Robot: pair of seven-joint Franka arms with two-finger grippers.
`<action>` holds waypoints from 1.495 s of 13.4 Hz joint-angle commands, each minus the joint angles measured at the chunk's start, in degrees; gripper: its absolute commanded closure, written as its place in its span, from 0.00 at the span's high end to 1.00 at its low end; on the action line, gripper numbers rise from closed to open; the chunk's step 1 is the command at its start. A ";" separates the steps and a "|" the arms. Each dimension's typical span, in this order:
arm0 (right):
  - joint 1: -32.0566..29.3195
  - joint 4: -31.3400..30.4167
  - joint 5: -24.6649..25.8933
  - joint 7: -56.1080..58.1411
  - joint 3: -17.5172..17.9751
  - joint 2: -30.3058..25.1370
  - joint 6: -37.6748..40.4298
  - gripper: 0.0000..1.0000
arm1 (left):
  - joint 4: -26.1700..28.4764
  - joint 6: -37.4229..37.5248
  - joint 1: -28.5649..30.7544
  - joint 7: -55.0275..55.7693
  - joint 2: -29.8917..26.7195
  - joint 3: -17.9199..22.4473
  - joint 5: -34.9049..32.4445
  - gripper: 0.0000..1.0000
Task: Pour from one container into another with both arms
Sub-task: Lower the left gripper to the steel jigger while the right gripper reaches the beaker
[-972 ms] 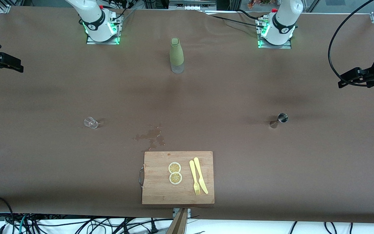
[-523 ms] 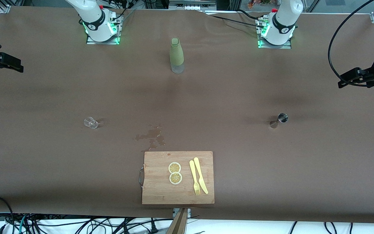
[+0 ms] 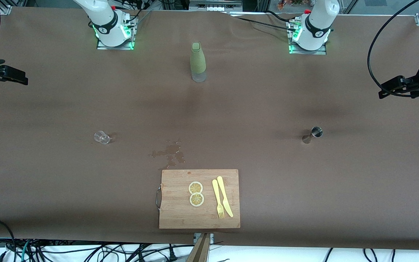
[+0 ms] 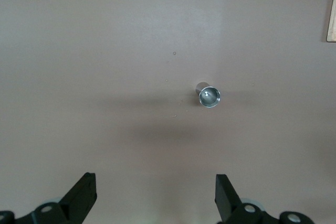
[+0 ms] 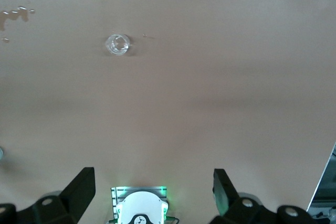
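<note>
1. My left gripper (image 4: 153, 198) hangs high over the left arm's end of the table (image 3: 304, 189), fingers spread wide, holding nothing.
2. My right gripper (image 5: 152, 195) hangs over the right arm's end, fingers spread just as wide and empty.
3. A small metal cup (image 3: 316, 132) stands upright on the table toward the left arm's end.
4. A small clear glass (image 3: 102, 137) sits toward the right arm's end; I think it is upright, though it is hard to read.
5. A green-sleeved bottle (image 3: 197, 62) stands between the two bases.
</note>
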State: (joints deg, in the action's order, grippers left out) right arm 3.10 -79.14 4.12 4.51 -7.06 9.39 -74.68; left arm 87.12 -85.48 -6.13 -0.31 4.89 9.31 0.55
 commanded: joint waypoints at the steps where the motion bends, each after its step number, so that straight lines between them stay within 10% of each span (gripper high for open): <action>1: -2.05 0.21 -0.07 -0.11 0.29 0.81 0.67 1.00 | 0.41 0.05 0.94 -2.14 0.55 0.10 1.21 1.00; 8: -2.05 0.39 -0.16 1.89 0.29 6.34 0.32 1.00 | 0.24 -2.23 7.80 -31.11 4.33 0.27 4.81 1.00; 14: -5.65 -2.68 -1.38 34.97 0.29 10.12 -9.23 1.00 | 0.50 -3.91 15.08 -56.33 10.38 0.27 15.60 1.00; 20: -10.31 -13.22 -22.09 65.48 -3.39 13.89 -22.95 1.00 | -0.20 -3.73 21.68 -89.57 24.70 0.27 33.53 1.00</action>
State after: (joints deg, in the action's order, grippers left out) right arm -6.35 -88.77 -11.75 61.09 -8.81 22.51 -94.06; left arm 88.39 -89.31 14.60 -82.42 25.72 9.83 30.17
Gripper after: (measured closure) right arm 0.000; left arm 0.000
